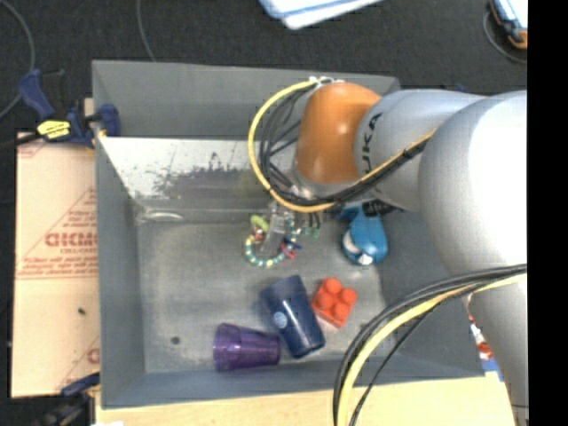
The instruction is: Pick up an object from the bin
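gripper over bead loop, grip state cannot be told | bead loop: multicoloured, bin centre | near side: dark blue cup, orange brick, purple cup | right: blue toy

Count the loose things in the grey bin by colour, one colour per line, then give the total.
Purple: 1, the purple cup lying on its side
Blue: 2, the dark blue cup and the light blue toy
Orange: 1, the studded block
Many-coloured: 1, the bead string
Total: 5
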You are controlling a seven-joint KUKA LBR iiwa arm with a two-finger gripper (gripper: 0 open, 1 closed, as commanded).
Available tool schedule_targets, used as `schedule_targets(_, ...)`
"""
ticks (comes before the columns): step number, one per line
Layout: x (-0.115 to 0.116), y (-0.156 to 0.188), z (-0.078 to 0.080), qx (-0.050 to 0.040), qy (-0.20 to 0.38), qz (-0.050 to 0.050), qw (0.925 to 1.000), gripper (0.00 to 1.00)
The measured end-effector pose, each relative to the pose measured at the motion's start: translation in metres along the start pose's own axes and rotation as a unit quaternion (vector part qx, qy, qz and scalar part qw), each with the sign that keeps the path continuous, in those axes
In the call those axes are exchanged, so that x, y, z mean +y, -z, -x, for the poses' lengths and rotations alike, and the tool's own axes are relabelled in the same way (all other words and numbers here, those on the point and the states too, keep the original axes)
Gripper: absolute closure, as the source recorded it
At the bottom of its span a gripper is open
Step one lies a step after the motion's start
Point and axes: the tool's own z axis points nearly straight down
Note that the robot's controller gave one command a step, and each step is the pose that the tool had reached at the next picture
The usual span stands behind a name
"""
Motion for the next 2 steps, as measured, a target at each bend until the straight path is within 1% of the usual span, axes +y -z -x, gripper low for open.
schedule_targets(1, -0.001, 0.007, -0.001, 0.002, 0.0, 0.0, 1.0, 1.0)
schedule_targets(2, -0.001, 0.025, -0.001, 0.0033, 0.0, -0.001, 1.0, 1.0)
